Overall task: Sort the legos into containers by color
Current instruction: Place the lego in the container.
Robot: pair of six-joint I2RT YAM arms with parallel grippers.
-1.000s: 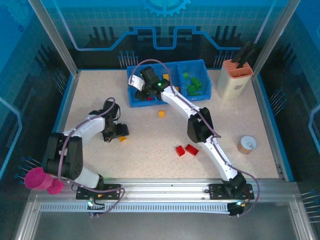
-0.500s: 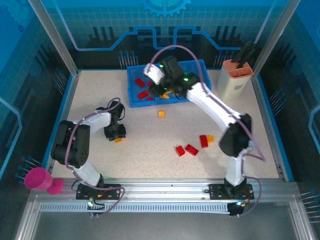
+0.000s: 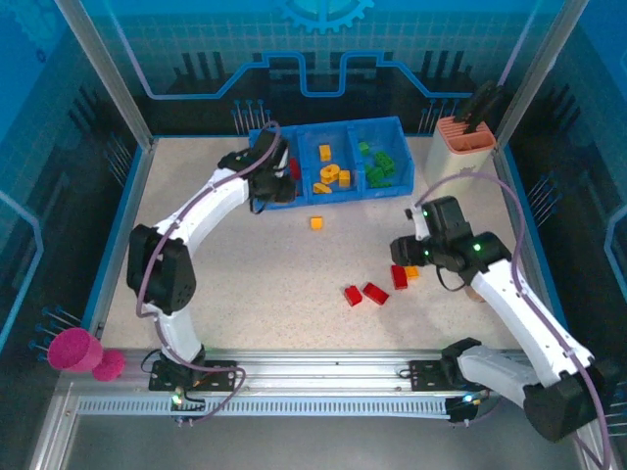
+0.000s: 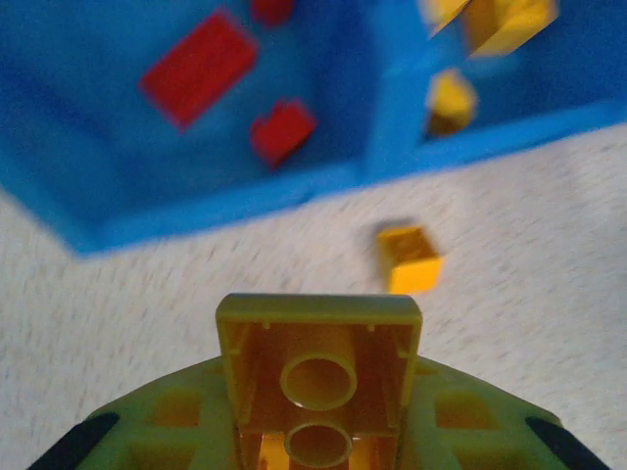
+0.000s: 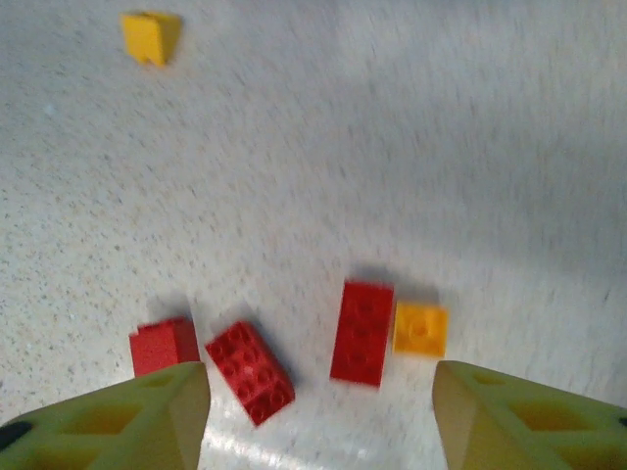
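Now left pincer [image 3: 276, 186] tight on yellow brick [image 4: 318, 367] at tray rim [image 4: 225, 201], right pincer [image 5: 321, 387] agape over red bricks [image 5: 361, 333]

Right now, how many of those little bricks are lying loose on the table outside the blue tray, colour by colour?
Red bricks: 3
Yellow-orange bricks: 2
Total loose: 5
Not counted: the yellow brick held in the left gripper.
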